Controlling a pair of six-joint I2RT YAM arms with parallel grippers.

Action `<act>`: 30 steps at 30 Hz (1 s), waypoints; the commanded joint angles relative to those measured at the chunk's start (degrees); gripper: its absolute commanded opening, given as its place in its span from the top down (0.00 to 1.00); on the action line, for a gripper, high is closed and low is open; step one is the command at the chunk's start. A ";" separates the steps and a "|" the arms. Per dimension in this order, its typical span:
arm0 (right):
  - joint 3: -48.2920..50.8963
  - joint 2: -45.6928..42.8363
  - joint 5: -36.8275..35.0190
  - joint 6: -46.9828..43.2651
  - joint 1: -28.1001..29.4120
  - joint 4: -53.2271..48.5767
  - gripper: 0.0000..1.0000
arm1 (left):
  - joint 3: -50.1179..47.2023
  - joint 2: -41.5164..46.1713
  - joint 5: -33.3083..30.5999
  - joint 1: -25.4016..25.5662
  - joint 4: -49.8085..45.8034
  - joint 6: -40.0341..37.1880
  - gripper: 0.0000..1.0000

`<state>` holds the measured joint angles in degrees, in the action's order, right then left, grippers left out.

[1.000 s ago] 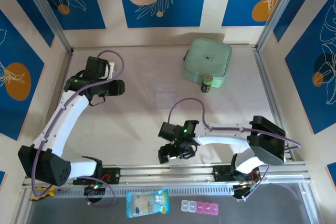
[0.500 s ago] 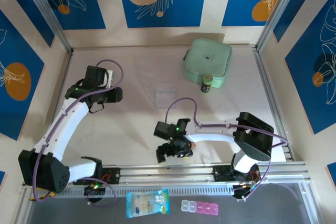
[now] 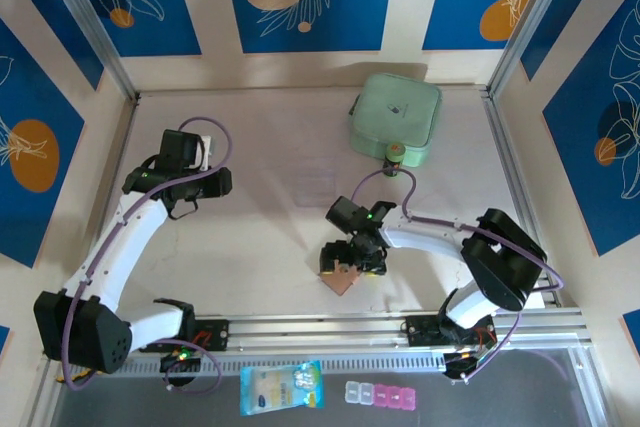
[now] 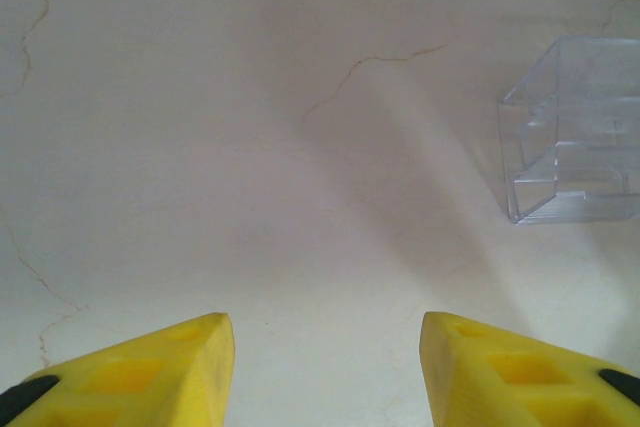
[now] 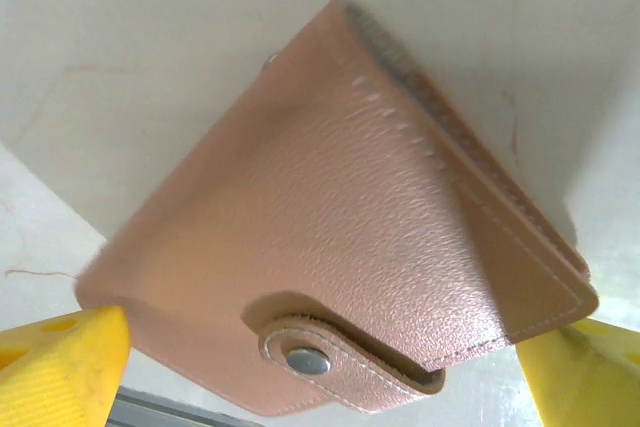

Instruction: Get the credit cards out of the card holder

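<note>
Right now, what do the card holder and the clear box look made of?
Card holder: salmon-tan leather or faux leather, with a soft sheen; pebbled grain, stitched edge, metal-looking snap.
Clear box: rigid transparent plastic, probably acrylic, glossy; see-through walls, sharp bright edges.

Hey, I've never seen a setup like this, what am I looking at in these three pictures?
Two robot arms are bolted to a table. The overhead picture comes from a fixed camera; the other two from cameras on each wrist, with yellow fingers showing. The left end effector hangs open over bare table, near a clear plastic box. The right end effector straddles a closed tan card holder; gripped or not, I cannot tell. A mint-green pouch lies at the back.
</note>
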<state>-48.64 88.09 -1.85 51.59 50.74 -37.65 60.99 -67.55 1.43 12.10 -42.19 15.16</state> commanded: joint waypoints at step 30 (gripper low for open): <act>-10.27 10.95 -4.66 2.64 6.78 -5.19 0.07 | -1.57 -0.64 1.29 -1.06 1.63 2.83 0.46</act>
<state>-60.16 98.13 -7.51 53.01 57.93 -43.51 60.25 -68.01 1.54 11.84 -41.28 16.67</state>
